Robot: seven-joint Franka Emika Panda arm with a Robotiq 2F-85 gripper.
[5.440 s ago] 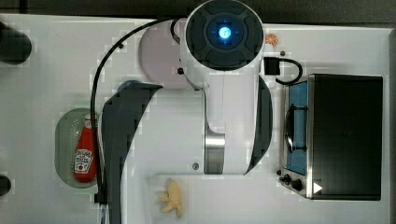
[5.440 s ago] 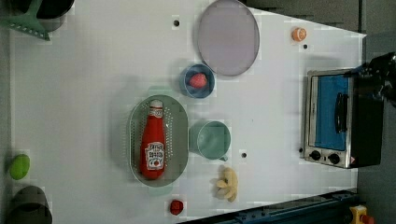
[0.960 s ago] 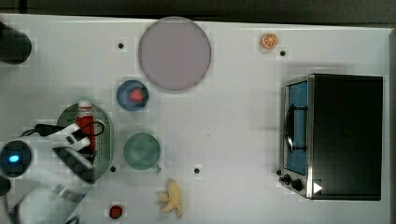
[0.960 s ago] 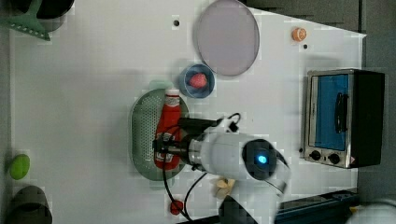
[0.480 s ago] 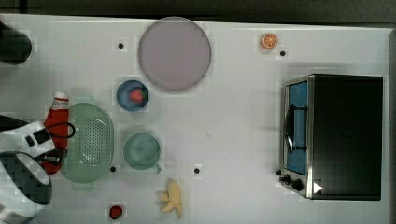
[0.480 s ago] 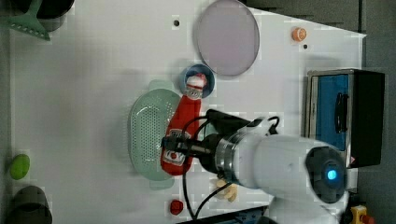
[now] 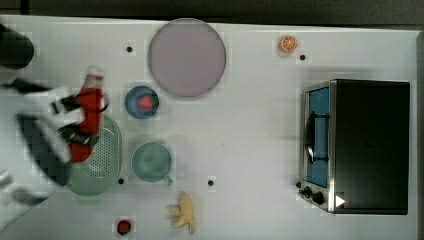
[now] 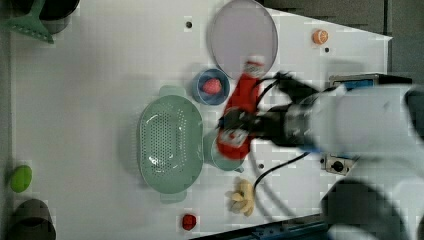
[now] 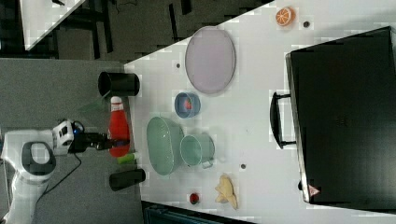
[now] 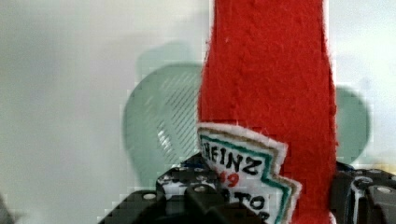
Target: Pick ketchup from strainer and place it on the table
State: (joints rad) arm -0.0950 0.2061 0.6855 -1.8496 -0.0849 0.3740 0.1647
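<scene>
The ketchup is a red felt-like soft bottle; its stitched white label reads "HEINZ" (lower letters cut off) in the wrist view. The claw is clamped on its lower body, holding it clear above the counter. The left view shows the perforated pale green oval strainer empty; the top view has the bottle overlapping its rim.

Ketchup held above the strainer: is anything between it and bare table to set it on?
Nothing visible blocks it. The gripper holds the ketchup lifted clear of the strainer. Bare table lies on the left view's left of the strainer; the cup and blue bowl sit on its other side.
</scene>
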